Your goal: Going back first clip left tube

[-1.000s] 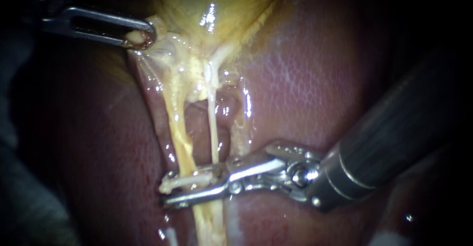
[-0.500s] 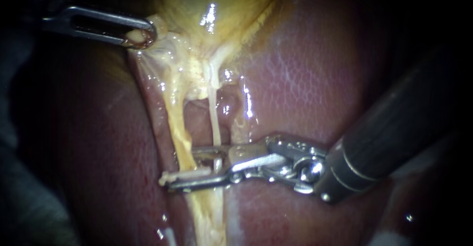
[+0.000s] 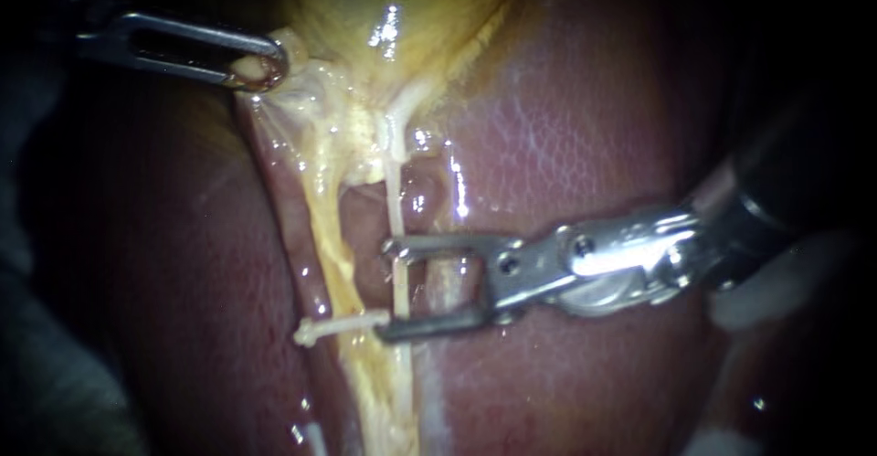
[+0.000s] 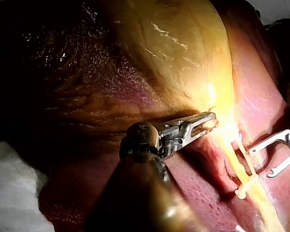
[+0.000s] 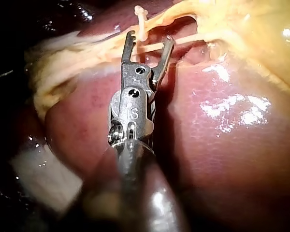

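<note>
Liver behind; right instrument has drawn back, jaws wide, clip seated on left tube; left instrument grips gallbladder.

Reads as a surgical lab bench: glossy red-brown liver and bulging yellow gallbladder lying out in the open on rumpled white cloth, lit harshly from close by, thin steel-jawed left instrument and right instrument reaching in over them.

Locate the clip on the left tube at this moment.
In the endoscope view the clip sits across the left tube, low and left of centre, its right end beside the lower tip of the right instrument.
</note>
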